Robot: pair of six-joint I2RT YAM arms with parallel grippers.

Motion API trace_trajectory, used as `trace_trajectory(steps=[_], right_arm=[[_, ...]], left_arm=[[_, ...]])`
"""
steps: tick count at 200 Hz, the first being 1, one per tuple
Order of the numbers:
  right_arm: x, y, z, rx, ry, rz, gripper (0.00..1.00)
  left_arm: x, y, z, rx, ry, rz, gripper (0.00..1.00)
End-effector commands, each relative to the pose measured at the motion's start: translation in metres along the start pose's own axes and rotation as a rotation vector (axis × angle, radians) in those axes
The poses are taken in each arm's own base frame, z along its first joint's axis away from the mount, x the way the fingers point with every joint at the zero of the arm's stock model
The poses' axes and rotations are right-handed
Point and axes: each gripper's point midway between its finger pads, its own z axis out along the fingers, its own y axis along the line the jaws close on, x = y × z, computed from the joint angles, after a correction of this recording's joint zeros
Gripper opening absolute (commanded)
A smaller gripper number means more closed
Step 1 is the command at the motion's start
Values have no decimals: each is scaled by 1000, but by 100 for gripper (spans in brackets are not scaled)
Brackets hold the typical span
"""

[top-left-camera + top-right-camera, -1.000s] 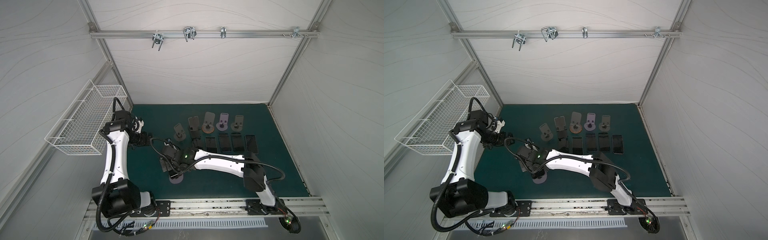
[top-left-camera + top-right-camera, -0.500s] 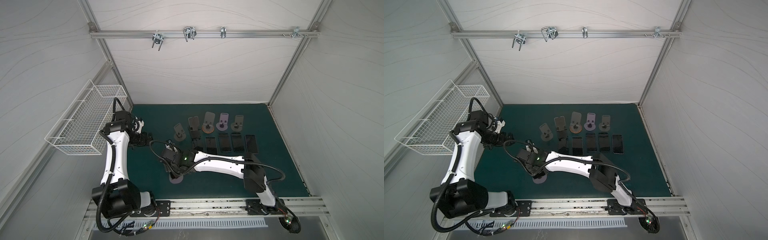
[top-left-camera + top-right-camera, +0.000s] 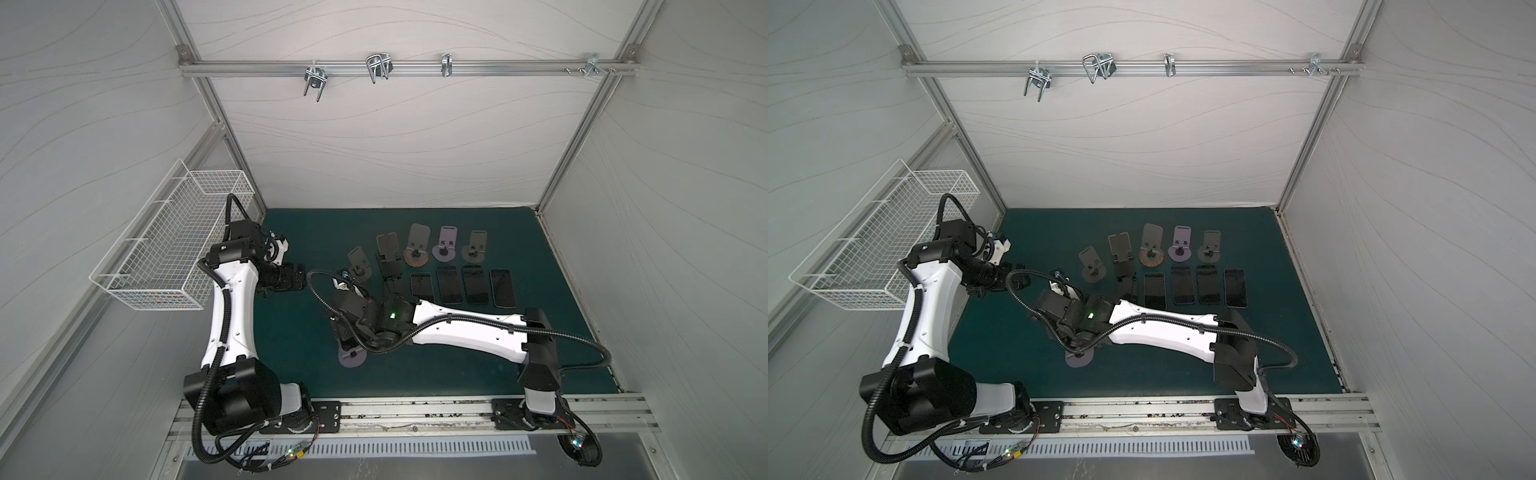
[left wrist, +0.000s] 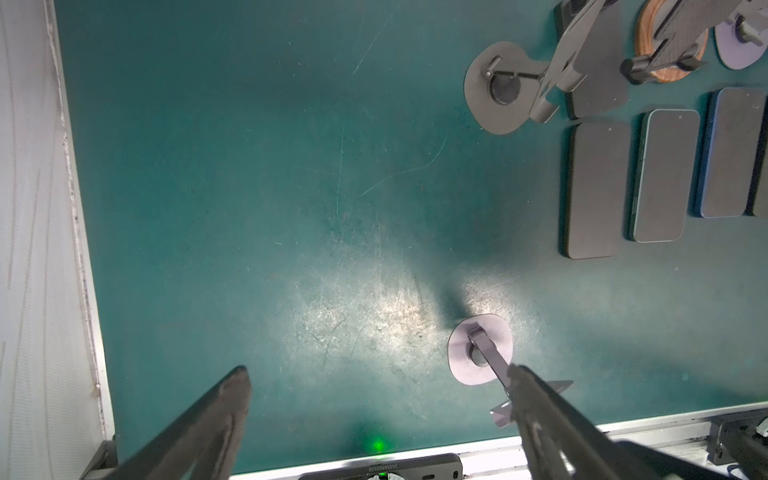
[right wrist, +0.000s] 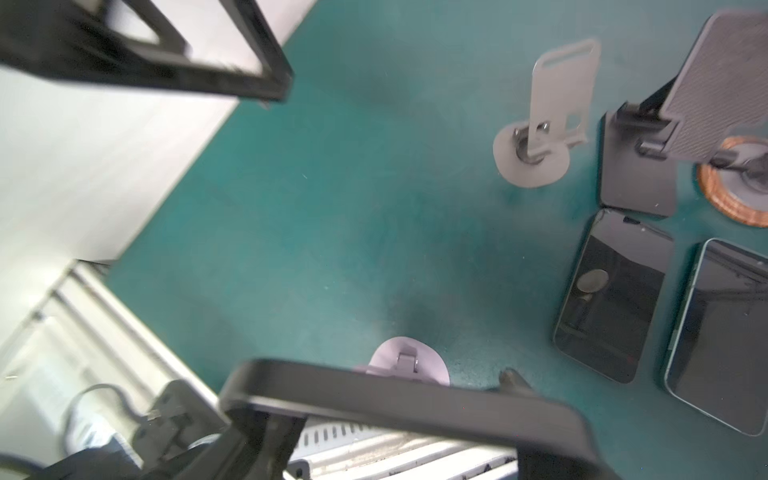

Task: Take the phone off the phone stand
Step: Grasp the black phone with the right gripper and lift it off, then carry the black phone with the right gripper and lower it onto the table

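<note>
Phone (image 5: 399, 401) shows as a dark edge just above the lilac stand (image 5: 409, 359), close to the front rail (image 3: 415, 409). Right gripper (image 3: 345, 334) is over it, but whether it grips cannot be told. Left gripper (image 4: 378, 370) spreads wide over bare mat (image 4: 249, 187), which runs open to the side wall (image 4: 37, 249); flat phones (image 3: 463, 286) and other stands (image 3: 417, 245) crowd farther back.
</note>
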Motion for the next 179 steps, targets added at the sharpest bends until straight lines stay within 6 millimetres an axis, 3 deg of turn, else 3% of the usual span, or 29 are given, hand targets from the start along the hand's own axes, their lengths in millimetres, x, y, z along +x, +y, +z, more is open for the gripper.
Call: trace_trajectory(steps=[1, 39, 71, 135, 179], right_arm=[[-13, -8, -22, -17, -37, 12, 64], [-6, -55, -32, 28, 22, 87, 63], [13, -109, -41, 104, 93, 178, 62], [86, -220, -61, 229, 318, 328, 61], [138, -274, -76, 290, 451, 424, 61]], left_arm=[[-8, -3, -9, 17, -30, 17, 98], [-11, -5, -11, 26, -35, 16, 98], [-14, -7, -8, 47, -34, 14, 98], [-16, -15, -4, 107, -12, 19, 98], [-18, -16, 1, 129, -10, 22, 98]])
